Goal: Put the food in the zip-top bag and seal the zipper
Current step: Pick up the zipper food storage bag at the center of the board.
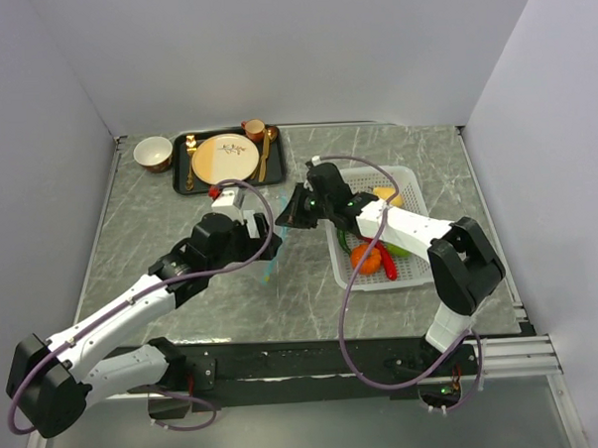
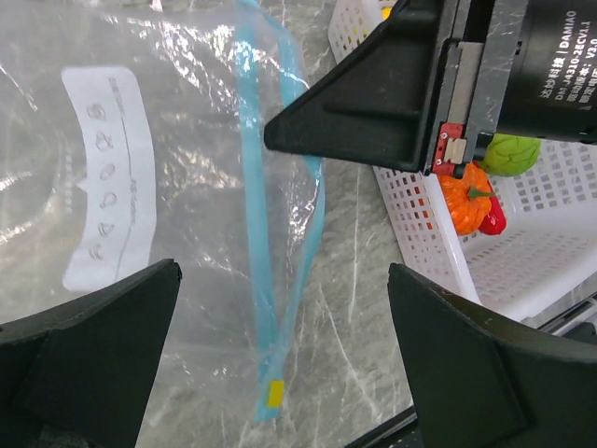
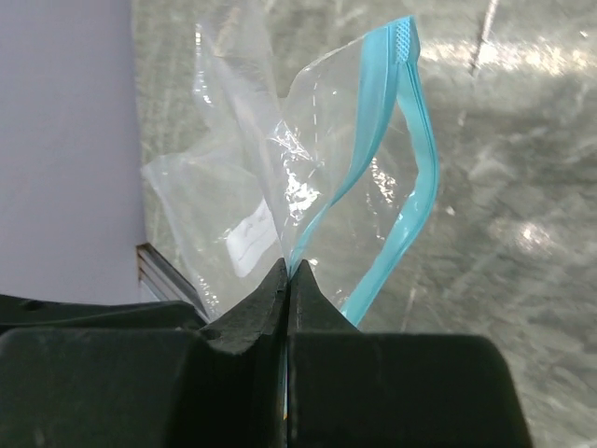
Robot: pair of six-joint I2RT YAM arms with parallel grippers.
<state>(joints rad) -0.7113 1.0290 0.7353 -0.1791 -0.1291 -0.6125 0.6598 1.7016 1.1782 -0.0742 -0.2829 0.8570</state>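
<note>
Right pincer [image 3: 289, 273] pinching zipper [image 3: 384, 93], basket [image 1: 412, 265] beside — tray [image 1: 181, 176] behind

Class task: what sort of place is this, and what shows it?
Probably a robotics lab test bench: left arm and right arm bolted to a walled table, toy food in a white basket, tableware on a tray.

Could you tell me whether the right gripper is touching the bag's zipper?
Touching: the right wrist view shows the right gripper pinched shut on the zipper.
</note>
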